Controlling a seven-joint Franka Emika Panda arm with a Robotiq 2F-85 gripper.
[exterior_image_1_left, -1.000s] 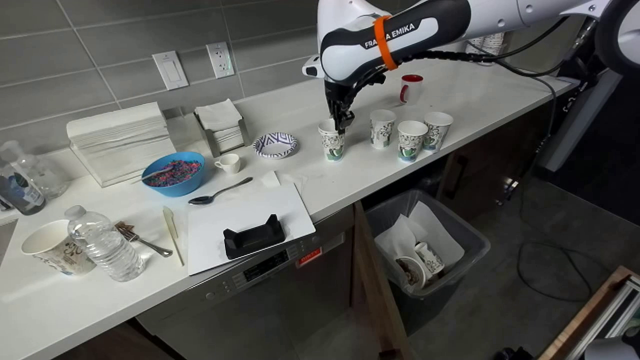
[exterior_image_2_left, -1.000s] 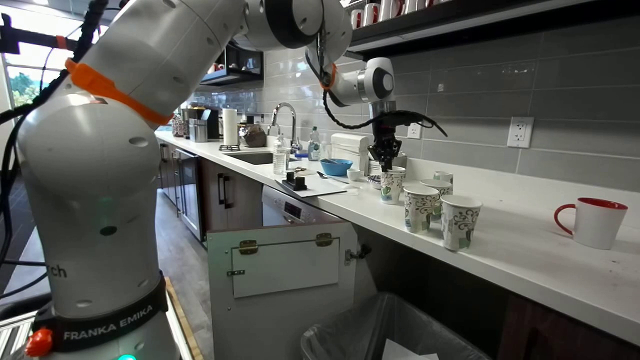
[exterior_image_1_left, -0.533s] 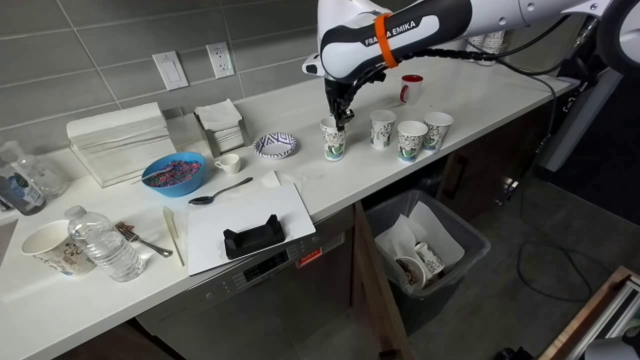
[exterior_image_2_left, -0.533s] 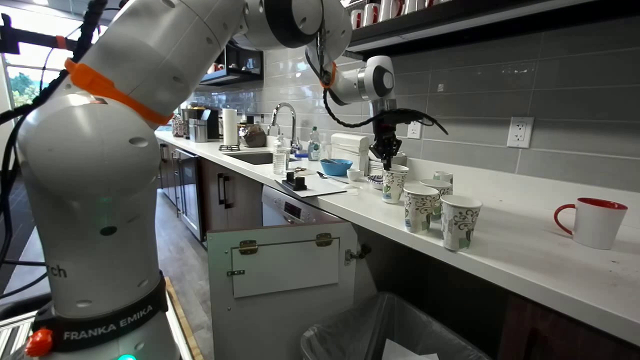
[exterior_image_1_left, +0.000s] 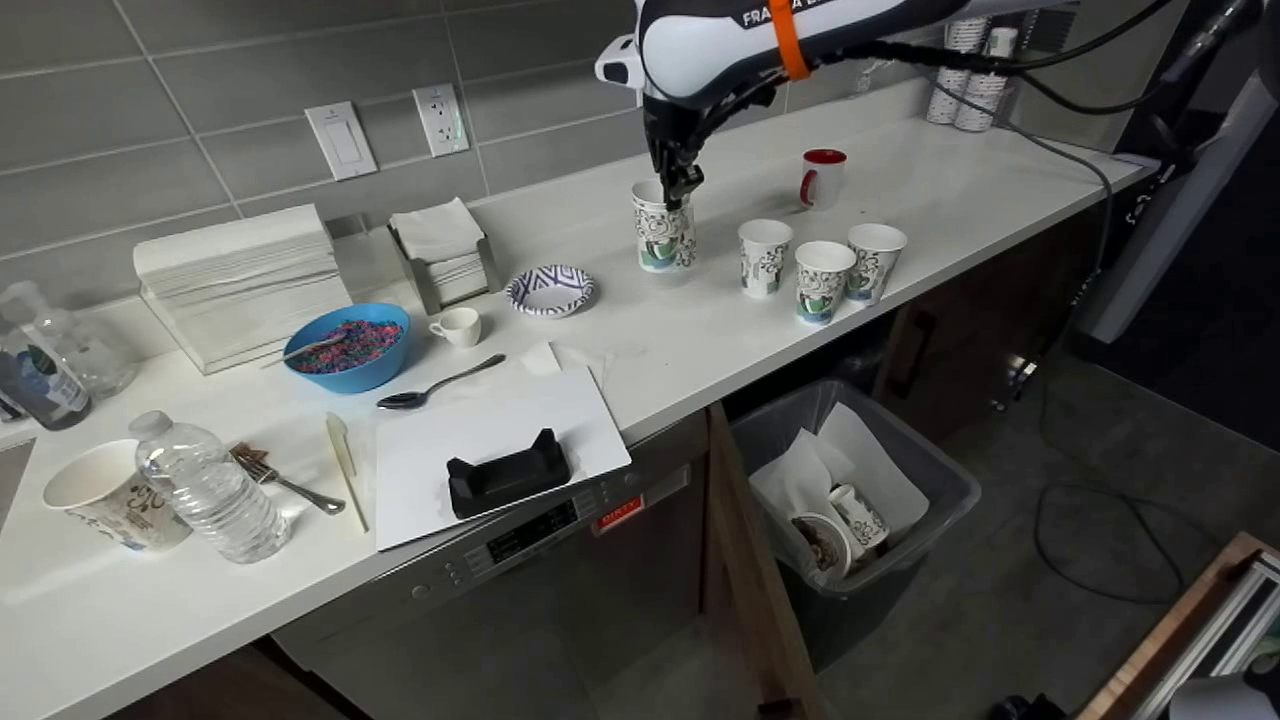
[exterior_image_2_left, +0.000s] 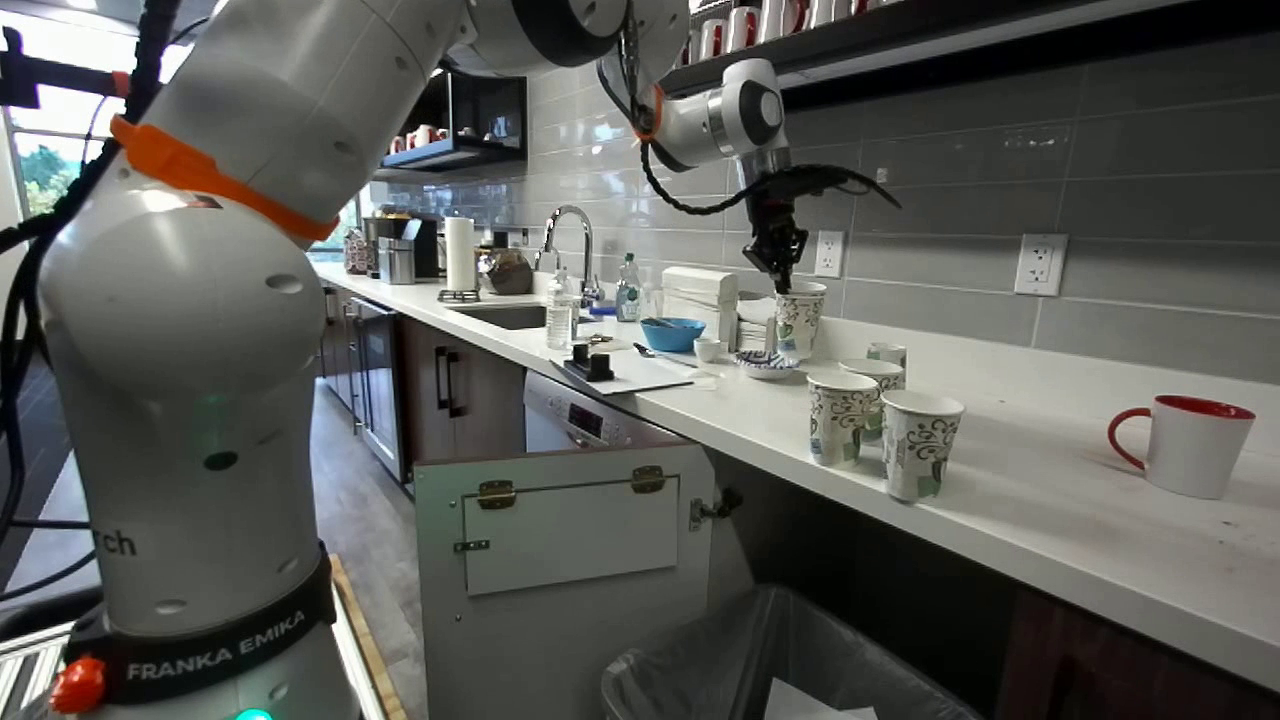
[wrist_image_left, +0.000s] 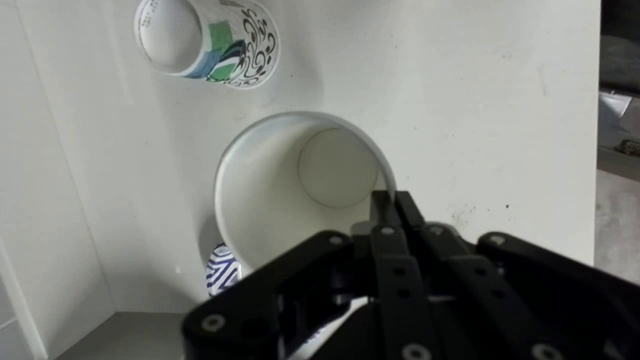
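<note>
Patterned paper cup is pinched at the rim by the gripper, fingers clamped, thin wall between. Cup is seen right of zigzag paper bowl in an exterior view, apparently held above counter. Grip being shallow, rim could be creased and lost; upturned cup nearby could be knocked by a sideways swing. No contents are seen in held cup. Pink-and-blue bits and utensil are contained in blue bowl; white paper in grey bin.
</note>
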